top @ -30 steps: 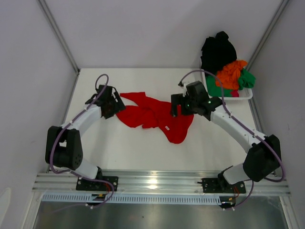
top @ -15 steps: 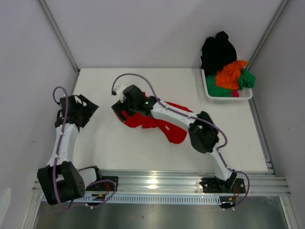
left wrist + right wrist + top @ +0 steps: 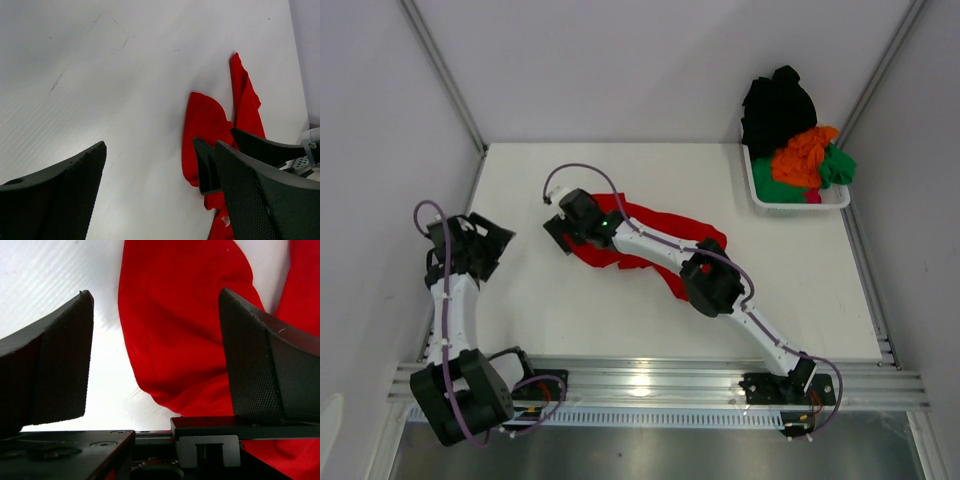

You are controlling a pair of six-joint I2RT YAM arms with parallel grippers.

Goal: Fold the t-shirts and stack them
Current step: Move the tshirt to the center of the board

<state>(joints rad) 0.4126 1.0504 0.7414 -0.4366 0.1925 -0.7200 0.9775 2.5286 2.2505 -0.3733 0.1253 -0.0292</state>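
Right claw (image 3: 560, 228) spread wide, empty, over the left end of the red t-shirt (image 3: 685, 228) at frame centre; its arm (image 3: 650, 243) covers the cloth's middle. Left claw (image 3: 492, 240) also wide, above bare counter (image 3: 620, 320) far left. Basket (image 3: 800, 206) of heaped t-shirts (image 3: 805, 155) upper right.

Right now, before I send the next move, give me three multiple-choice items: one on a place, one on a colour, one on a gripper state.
1. The white basket sits at: A) the far right corner of the table; B) its near left corner; C) its centre.
2. The t-shirt lying on the table is: A) black; B) red; C) green.
3. The right gripper is: A) shut on cloth; B) open above the t-shirt; C) out of view.
Answers: A, the top view shows it there; B, red cloth mid-table; B, wide jaws, nothing pinched.
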